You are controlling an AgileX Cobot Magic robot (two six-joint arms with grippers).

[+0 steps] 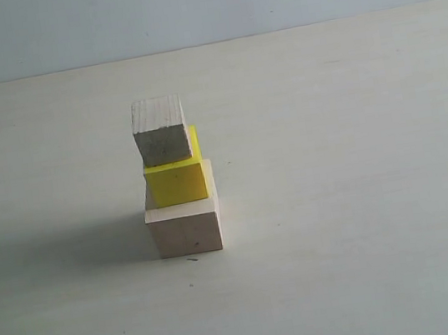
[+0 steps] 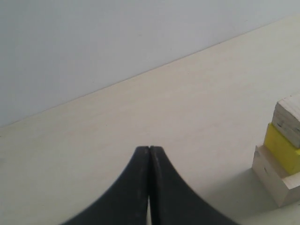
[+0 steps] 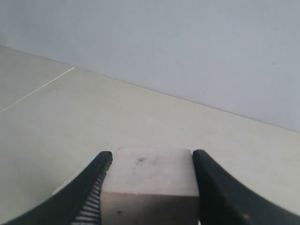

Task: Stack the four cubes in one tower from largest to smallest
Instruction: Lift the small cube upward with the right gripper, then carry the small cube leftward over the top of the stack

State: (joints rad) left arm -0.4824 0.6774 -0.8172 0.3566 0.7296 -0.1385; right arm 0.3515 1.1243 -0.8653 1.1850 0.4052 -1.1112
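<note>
Right jaws clamp the smallest wood cube (image 3: 147,180) (aloft); left jaws pressed together, empty.

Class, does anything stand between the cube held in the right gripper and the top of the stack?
Nothing visible does. The held cube hangs in the right gripper, high and to the right of the stack, whose top cube has a bare upper face.

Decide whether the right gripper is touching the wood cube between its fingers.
Touching. The right wrist view shows both fingers of the right gripper pressed against the wood cube with no gap.
</note>
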